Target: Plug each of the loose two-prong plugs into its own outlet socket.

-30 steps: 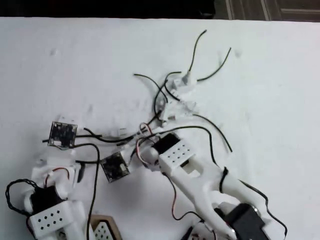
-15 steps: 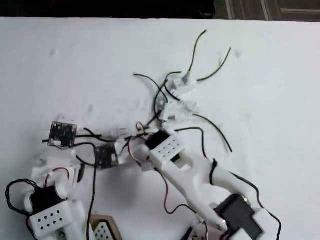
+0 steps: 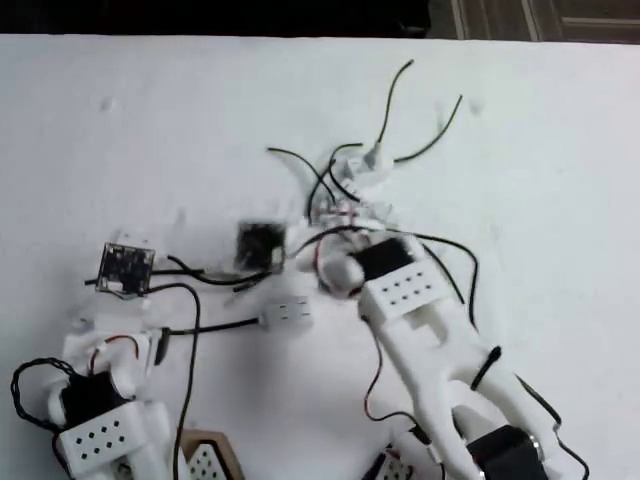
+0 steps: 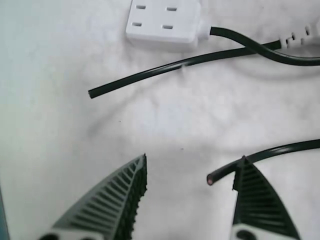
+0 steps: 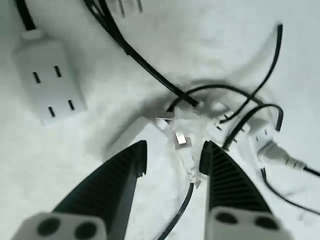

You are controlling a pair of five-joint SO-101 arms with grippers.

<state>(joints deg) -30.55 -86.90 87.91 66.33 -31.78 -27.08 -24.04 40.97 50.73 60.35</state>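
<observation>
**Operator:** Where are the loose plugs lying?

**Technician:** The two-prong plugs are lying bunched together near the middle of the white table, just ahead of the right arm. An outlet socket is resting apart from that bunch, on the side nearer the arms. Its black socket cord is running toward the left arm.

**Operator:** How is the right gripper standing?

**Technician:** The right gripper is hovering over the bunch with its fingers spread apart. One white plug is sitting in the gap, closer to one finger. Whether that finger is touching it cannot be told.

**Operator:** And the left gripper?

**Technician:** The left gripper is sitting low over the table with its fingers wide apart, gripping nothing. A cut cord end is lying just beside one fingertip. Farther ahead, a four-slot socket block is lying flat with its slots facing up. Its lead is crossing a second loose cord. Whether this block is the socket seen from the high view cannot be told.
</observation>
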